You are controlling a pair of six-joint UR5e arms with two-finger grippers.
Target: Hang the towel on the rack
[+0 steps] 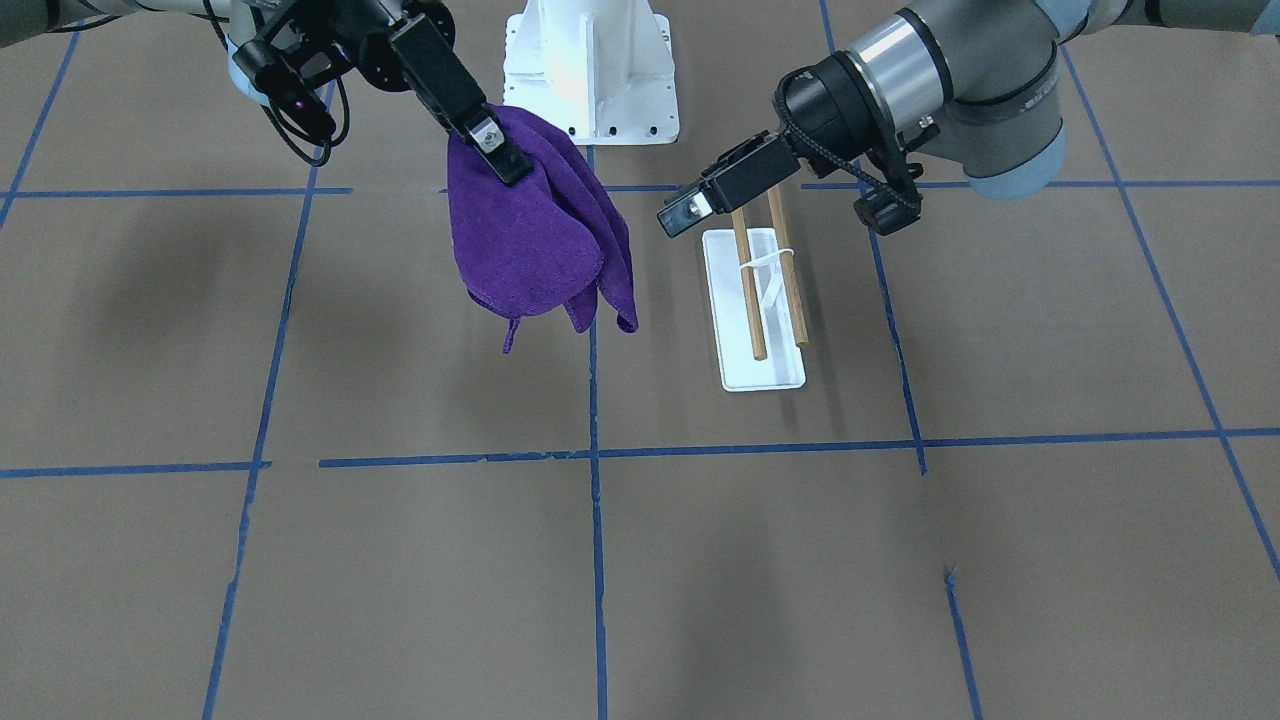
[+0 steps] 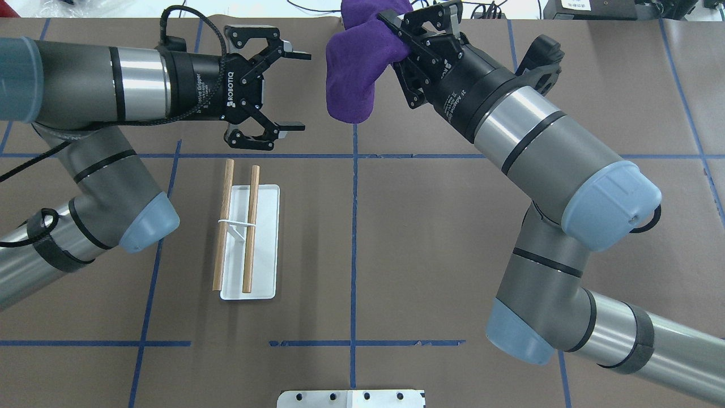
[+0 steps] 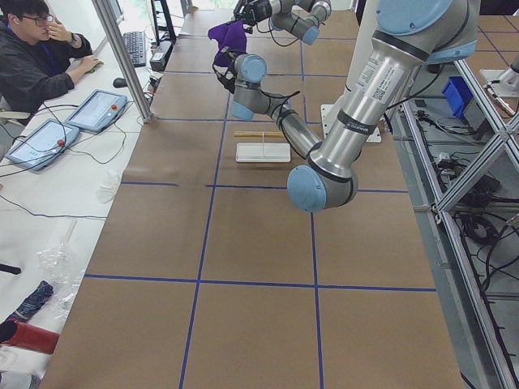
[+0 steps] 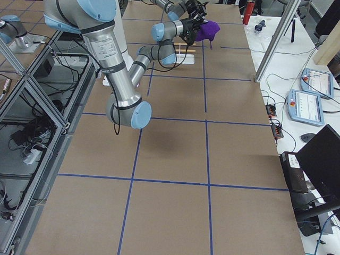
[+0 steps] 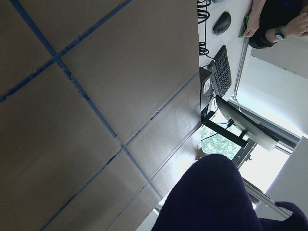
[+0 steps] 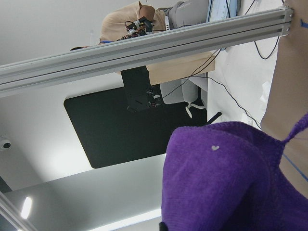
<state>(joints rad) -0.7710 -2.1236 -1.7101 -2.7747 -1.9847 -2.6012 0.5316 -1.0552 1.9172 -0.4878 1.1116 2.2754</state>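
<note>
The right gripper (image 1: 508, 160) is squeezing its fingers on the top of the purple towel (image 1: 530, 245), which is hanging in the air (off the bench (image 1: 400, 560)). The left gripper (image 2: 297, 90) is holding its fingers wide apart near the rack (image 2: 265, 226).

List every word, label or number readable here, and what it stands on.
"ROBOTIQ": on the body of the left gripper, overhead view.
"2F Adaptive G...": small print on the right gripper, which is shut on the towel; only partly legible.
Sticker on the left arm, exterior left view: too small to read.
</note>
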